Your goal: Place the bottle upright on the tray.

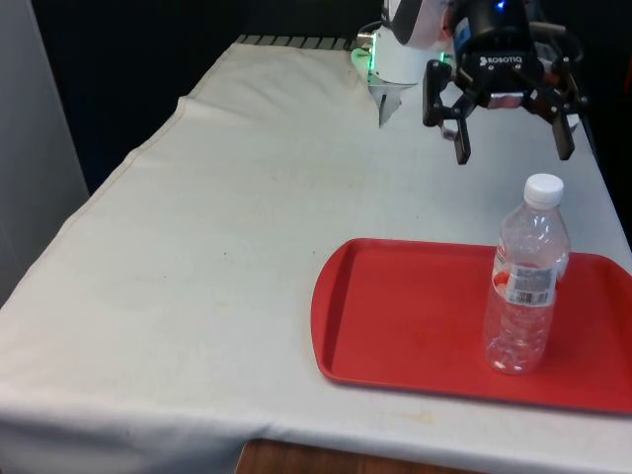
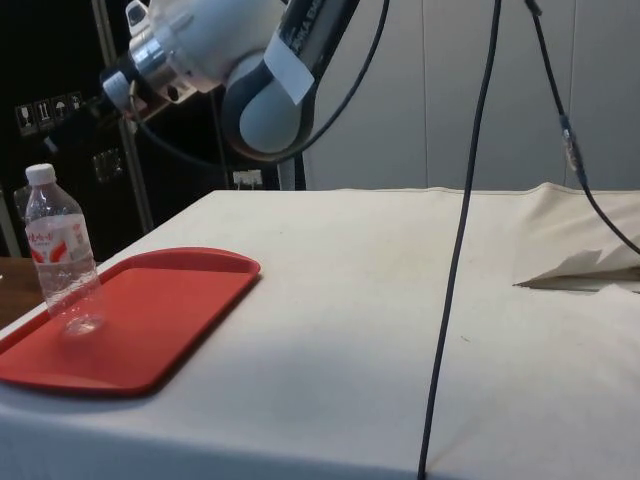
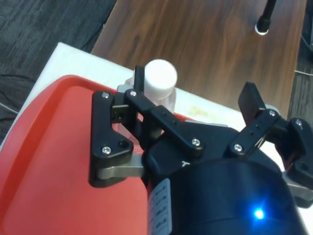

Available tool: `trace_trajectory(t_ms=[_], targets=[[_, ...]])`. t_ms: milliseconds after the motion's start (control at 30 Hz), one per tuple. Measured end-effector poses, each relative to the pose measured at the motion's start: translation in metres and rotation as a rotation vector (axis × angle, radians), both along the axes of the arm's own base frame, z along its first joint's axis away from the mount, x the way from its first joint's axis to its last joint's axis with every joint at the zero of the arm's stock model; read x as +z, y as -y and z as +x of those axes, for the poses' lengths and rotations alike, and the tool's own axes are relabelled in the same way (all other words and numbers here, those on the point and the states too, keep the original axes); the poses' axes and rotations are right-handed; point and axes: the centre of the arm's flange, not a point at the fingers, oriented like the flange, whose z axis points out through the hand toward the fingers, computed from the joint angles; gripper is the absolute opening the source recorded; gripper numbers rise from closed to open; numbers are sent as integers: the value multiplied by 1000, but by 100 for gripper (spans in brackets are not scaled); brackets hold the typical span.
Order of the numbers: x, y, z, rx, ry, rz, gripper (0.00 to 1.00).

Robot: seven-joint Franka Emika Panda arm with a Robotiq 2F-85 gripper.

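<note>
A clear plastic bottle (image 1: 526, 278) with a white cap and red label stands upright on the red tray (image 1: 395, 316), near the tray's front on the front view's right. The side view has the bottle (image 2: 62, 255) at the tray's (image 2: 160, 310) far left end. My gripper (image 1: 513, 148) hangs open above and behind the bottle, apart from it, with nothing between its fingers. In the wrist view the white cap (image 3: 160, 76) shows just past my gripper (image 3: 195, 93), with the tray (image 3: 49, 161) below.
The white cloth (image 1: 217, 227) covers the table, with a raised fold (image 2: 580, 270) near the robot's base. A black cable (image 2: 460, 240) hangs down across the side view. A brown wooden surface (image 3: 205, 44) lies beyond the table's front edge.
</note>
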Motion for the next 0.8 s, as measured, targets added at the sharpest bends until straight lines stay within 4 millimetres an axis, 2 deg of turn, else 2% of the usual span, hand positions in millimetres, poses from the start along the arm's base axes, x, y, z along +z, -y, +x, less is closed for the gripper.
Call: trace_trajectory(t_ms=[800], targets=[[43, 14, 10, -81, -31, 34, 100]])
